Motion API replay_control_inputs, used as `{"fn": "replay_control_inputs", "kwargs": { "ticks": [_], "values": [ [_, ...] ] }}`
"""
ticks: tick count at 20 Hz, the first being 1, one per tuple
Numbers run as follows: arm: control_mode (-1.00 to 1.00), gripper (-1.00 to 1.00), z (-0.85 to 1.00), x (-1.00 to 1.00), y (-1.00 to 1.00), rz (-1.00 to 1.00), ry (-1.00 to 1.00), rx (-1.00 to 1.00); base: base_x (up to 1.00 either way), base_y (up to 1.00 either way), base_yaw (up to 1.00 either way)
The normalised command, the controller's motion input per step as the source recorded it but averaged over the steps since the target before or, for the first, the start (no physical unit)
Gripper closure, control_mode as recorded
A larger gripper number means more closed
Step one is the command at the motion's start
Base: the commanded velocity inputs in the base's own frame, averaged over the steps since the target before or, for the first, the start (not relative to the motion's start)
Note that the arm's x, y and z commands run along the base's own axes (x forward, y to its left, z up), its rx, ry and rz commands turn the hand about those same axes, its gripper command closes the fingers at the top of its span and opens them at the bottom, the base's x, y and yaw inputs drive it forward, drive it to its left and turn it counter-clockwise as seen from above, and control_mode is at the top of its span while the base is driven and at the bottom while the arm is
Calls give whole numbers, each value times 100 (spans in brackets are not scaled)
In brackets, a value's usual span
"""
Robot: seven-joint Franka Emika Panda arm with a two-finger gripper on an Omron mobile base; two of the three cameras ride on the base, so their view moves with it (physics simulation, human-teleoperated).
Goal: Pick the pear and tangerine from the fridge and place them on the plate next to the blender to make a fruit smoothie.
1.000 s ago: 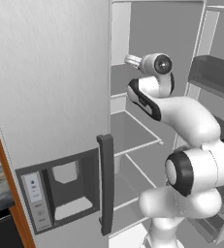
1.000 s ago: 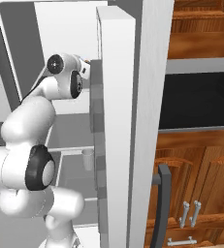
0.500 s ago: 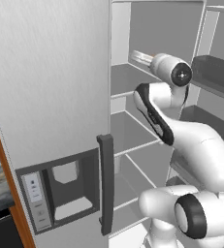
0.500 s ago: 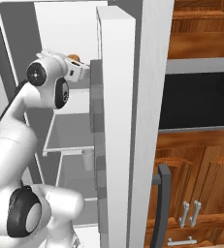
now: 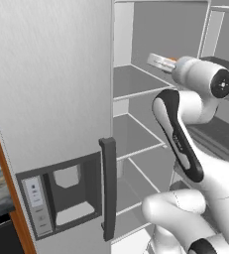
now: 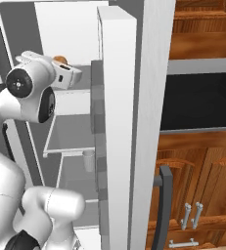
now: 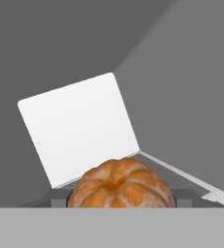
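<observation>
arm's drawn back out of the fridge, tool right at the tangerine, grip can't tell.

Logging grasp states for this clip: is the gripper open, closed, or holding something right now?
Gripper: fingertips hidden behind the tangerine pressed close at the hand; open or shut cannot be told.
</observation>
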Motion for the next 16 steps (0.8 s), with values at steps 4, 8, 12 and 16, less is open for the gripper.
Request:
{"fn": "replay_control_inputs", "kwargs": {
  "ticks": [4,8,12,16],
  "values": [
    [-100,100,1,-100,11,2,14,-2,0,0,0],
    [-100,100,-8,-100,28,0,26,-7,0,0,0],
    [-100,100,-19,-100,28,0,45,-10,0,0,0],
    [-100,100,-55,-100,4,0,52,-10,0,0,0]
  ]
}}
